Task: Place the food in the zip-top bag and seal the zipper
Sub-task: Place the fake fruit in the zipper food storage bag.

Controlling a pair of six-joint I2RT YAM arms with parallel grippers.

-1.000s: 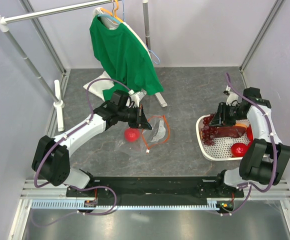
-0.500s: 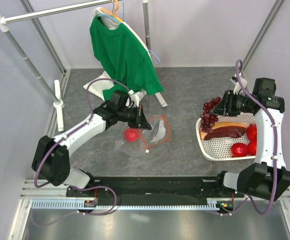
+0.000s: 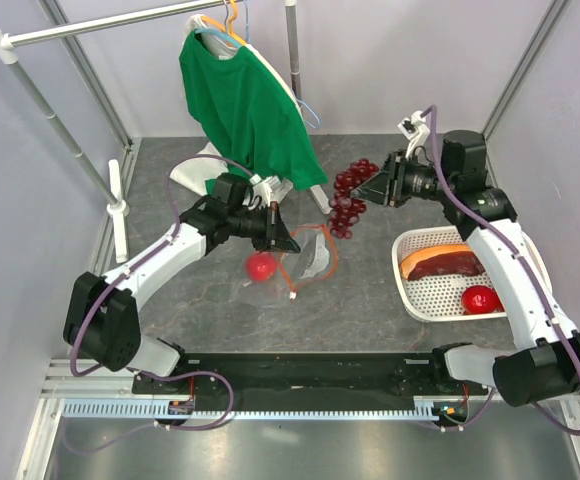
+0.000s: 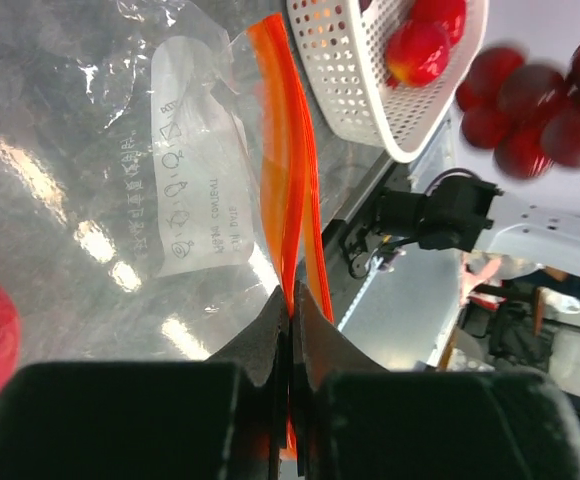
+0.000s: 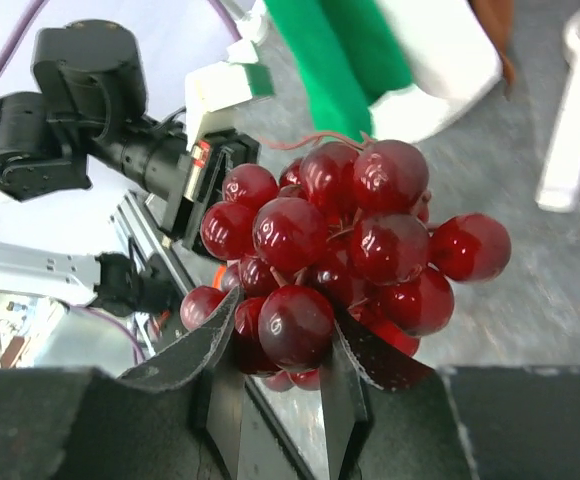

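The clear zip-top bag (image 3: 305,260) lies at the table's middle, its mouth held open, with one red fruit (image 3: 261,266) inside. My left gripper (image 3: 282,238) is shut on the orange-red zipper strip (image 4: 288,200) at the bag's edge. My right gripper (image 3: 374,187) is shut on the dark grape bunch (image 3: 348,198) and holds it in the air above and right of the bag mouth; the bunch fills the right wrist view (image 5: 340,240). A red fruit (image 3: 480,298) and a dark red item (image 3: 455,263) lie in the white tray (image 3: 422,295).
A green shirt (image 3: 245,105) hangs on a rack at the back, above a white cloth bundle (image 3: 205,175). A white post (image 3: 118,205) stands at the left. The tray sits at the right edge.
My right gripper lifted the grape bunch out of the tray and carried it left, toward the bag's mouth. My left gripper kept its hold on the zipper strip.
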